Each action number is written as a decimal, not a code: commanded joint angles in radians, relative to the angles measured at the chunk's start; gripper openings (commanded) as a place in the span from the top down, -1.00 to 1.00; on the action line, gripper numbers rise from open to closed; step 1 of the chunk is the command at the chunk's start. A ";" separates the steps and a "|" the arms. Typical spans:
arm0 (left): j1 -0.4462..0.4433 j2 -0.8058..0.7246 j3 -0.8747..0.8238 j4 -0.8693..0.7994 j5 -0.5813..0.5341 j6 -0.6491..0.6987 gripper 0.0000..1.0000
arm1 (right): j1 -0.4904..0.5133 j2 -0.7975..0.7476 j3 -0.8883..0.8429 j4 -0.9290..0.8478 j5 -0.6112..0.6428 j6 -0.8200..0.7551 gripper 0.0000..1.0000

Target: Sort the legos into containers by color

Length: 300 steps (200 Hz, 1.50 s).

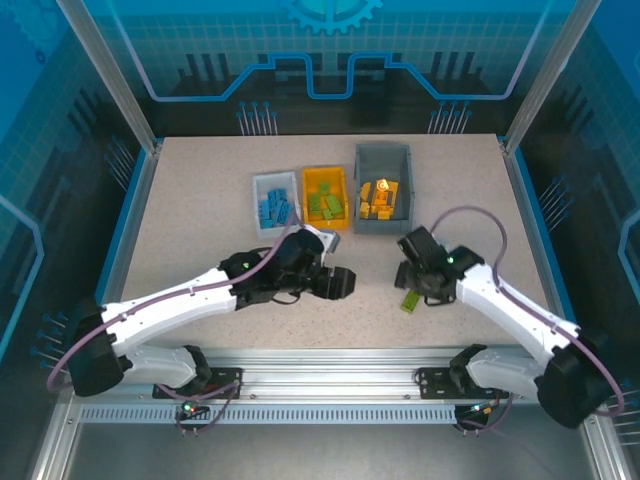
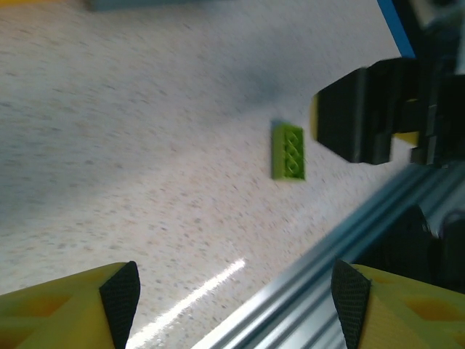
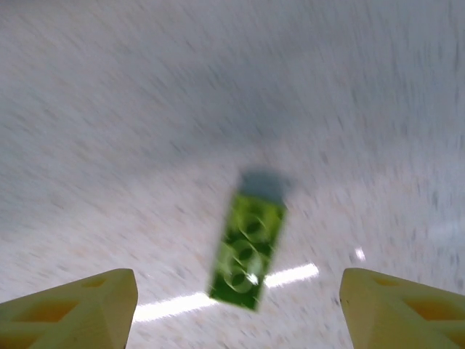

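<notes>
One green lego point(image 1: 410, 301) lies alone on the table, just under my right gripper point(image 1: 410, 284). The right wrist view shows this brick point(image 3: 248, 251) blurred, on the table between the wide-apart yellow fingers point(image 3: 80, 305) of the open right gripper point(image 3: 236, 309), touching neither. My left gripper point(image 1: 345, 283) hovers open and empty to the brick's left. In the left wrist view the brick point(image 2: 288, 151) lies ahead, beside the black body of the right gripper point(image 2: 363, 120). At the back stand the containers: white point(image 1: 258, 190) with blue legos, orange-yellow point(image 1: 325, 175) with green, grey point(image 1: 383, 155) with orange-yellow.
The aluminium rail point(image 1: 330, 365) runs along the table's near edge, close behind both grippers, and shows in the left wrist view as rail point(image 2: 341, 240). Blue frame walls point(image 1: 130, 215) border the table left and right.
</notes>
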 commanded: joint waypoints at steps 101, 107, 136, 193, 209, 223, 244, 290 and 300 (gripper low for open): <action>-0.083 0.073 -0.054 0.165 0.066 0.034 -0.46 | -0.030 0.158 -0.179 0.282 -0.140 0.122 -0.03; -0.083 0.068 -0.056 0.163 0.055 0.029 -0.46 | -0.032 0.168 -0.173 0.280 -0.134 0.117 0.07; -0.083 0.012 -0.073 0.145 -0.021 0.000 -0.44 | -0.002 0.167 -0.118 0.241 -0.056 0.058 0.47; 0.057 -0.188 -0.044 -0.065 -0.202 -0.092 -0.44 | 0.203 0.322 0.313 0.133 0.039 -0.153 0.57; 0.147 -0.220 -0.026 -0.094 -0.171 -0.104 -0.44 | 0.200 0.444 0.468 0.135 0.014 -0.208 0.57; 0.215 -0.221 0.007 -0.135 -0.154 -0.101 -0.43 | 0.186 0.563 0.612 0.128 -0.003 -0.246 0.57; 0.291 -0.218 0.038 -0.156 -0.132 -0.094 -0.44 | 0.132 0.750 0.833 0.102 -0.069 -0.278 0.58; 0.360 -0.208 0.047 -0.136 -0.089 -0.095 -0.44 | 0.058 1.144 1.377 -0.088 -0.122 -0.295 0.56; 0.361 -0.205 0.042 -0.133 -0.083 -0.095 -0.44 | 0.049 1.209 1.477 -0.128 -0.116 -0.296 0.53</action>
